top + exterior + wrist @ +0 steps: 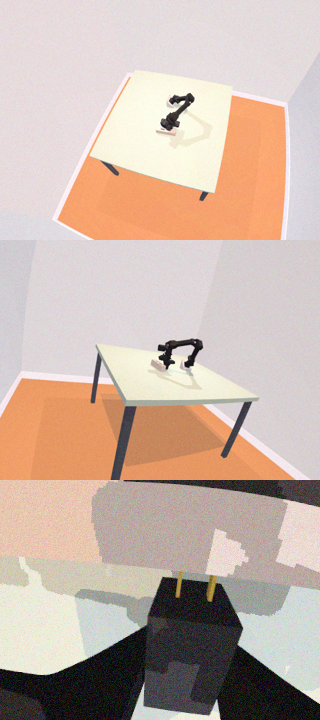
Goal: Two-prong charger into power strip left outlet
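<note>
The pinkish power strip [165,132] [156,364] [50,517] lies on the table beside the arm's wrist. Its side face crosses the top of the wrist view. A dark slot [162,129] shows on its top; the other openings are hidden or too small to tell apart. My gripper [166,368] [184,636] is shut on the black charger [172,642], low beside the strip. The two brass prongs [179,586] [211,590] point toward the strip. In the wrist view their tips meet its lower edge; whether they touch it, I cannot tell.
The pale table [134,124] [144,384] carries the strip and the arm [183,107] [182,342]. A pinkish-white block [169,104] [182,365] stands beside the arm's base. Bluish patches and the arm's shadow lie on the table top.
</note>
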`<state>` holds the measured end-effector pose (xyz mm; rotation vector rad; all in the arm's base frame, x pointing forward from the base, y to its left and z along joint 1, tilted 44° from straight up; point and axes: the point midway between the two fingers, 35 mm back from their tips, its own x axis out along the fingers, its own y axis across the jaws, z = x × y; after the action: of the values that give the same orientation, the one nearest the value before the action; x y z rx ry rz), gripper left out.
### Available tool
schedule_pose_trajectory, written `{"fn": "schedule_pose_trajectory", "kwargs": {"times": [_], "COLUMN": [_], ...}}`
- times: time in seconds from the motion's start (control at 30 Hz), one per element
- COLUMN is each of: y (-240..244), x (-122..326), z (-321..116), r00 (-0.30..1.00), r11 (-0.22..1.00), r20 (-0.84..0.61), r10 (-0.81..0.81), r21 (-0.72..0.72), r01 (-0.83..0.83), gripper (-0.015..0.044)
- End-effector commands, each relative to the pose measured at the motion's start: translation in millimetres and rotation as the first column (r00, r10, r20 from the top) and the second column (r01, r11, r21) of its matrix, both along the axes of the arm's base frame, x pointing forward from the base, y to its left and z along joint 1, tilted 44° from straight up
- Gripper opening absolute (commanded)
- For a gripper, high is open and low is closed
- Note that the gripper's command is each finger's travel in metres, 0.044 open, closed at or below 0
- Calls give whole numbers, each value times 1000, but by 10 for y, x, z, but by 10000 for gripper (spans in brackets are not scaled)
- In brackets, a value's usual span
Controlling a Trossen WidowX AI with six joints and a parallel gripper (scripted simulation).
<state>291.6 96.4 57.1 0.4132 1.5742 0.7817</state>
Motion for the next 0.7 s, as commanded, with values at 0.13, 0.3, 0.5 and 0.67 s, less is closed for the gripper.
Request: {"fn": "schedule_pose_trajectory", "kwargs": {"times": [0.13, 0.3, 0.5, 0.67], "y": [7, 6, 8, 10], "x": [17, 12, 23, 36], "z": [16, 16, 17, 19], "r00": [1000, 1000, 1000, 1000], "r11": [1000, 1000, 1000, 1000], "r20": [1, 1, 1, 1], "r10": [-4, -4, -4, -4], "r21": [5, 5, 5, 5], "r01": [4, 4, 4, 4], "gripper": [0, 0, 0, 0]}}
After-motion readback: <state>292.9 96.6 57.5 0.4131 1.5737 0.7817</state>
